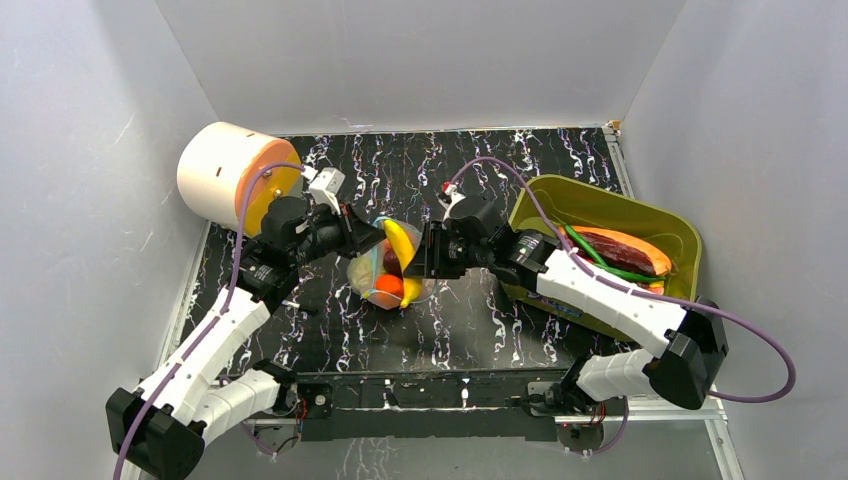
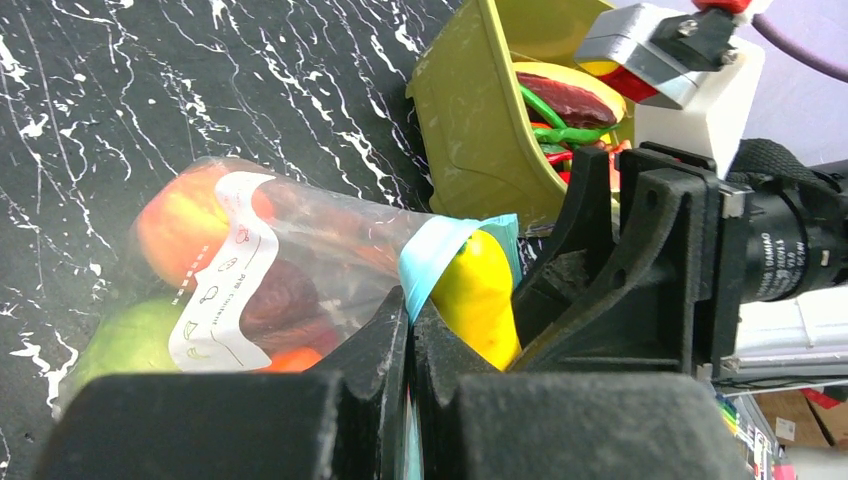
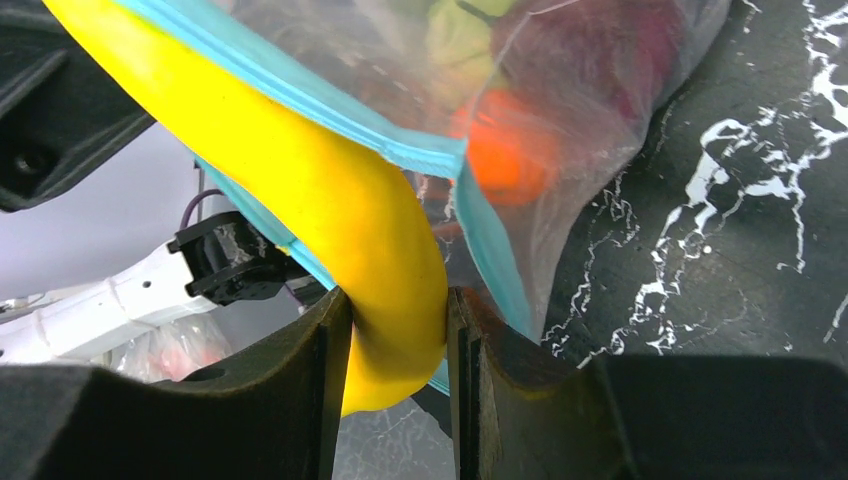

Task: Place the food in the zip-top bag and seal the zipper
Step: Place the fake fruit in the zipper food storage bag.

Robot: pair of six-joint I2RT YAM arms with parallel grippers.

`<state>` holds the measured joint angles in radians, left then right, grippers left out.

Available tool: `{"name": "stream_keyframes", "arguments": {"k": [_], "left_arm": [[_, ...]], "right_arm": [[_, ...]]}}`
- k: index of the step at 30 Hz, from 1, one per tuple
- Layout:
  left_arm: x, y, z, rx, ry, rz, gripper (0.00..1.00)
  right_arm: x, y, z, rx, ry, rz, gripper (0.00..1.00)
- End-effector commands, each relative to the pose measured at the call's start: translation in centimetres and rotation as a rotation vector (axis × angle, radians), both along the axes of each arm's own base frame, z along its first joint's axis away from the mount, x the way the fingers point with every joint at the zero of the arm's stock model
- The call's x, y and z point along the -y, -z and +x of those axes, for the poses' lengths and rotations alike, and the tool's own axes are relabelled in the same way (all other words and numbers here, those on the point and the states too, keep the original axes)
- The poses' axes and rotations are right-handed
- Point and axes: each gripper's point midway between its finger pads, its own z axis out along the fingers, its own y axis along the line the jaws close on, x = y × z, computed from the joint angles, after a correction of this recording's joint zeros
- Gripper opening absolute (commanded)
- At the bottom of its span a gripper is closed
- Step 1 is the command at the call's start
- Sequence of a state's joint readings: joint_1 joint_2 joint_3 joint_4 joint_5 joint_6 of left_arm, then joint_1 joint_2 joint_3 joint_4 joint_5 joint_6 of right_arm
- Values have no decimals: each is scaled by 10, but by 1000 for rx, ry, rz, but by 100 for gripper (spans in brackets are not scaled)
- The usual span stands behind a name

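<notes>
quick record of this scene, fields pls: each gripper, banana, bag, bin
left gripper: shut on zipper at the bag mouth
right gripper: shut on banana
banana: partly through the mouth, gripped end outside
zip-top bag: unsealed, orange and other pieces inside
bin: olive-green, right side of table, holds a toy sandwich

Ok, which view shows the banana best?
Right wrist: the banana fills the frame, pinched in the right gripper and crossing the zipper. Left wrist shows only its end by the zipper; top external shows it small.
</notes>
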<state>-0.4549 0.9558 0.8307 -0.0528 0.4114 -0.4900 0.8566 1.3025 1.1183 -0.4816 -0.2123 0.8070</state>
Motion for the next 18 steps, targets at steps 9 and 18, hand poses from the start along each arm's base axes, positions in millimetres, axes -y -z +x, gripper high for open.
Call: {"name": "stream_keyframes", "arguments": {"k": [9, 18], "left_arm": [[16, -23, -25, 56, 141, -116, 0], [19, -23, -28, 37, 166, -136, 0]], "right_arm": [[4, -7, 24, 62, 101, -40, 24], [-1, -27, 43, 99, 237, 106, 24]]}}
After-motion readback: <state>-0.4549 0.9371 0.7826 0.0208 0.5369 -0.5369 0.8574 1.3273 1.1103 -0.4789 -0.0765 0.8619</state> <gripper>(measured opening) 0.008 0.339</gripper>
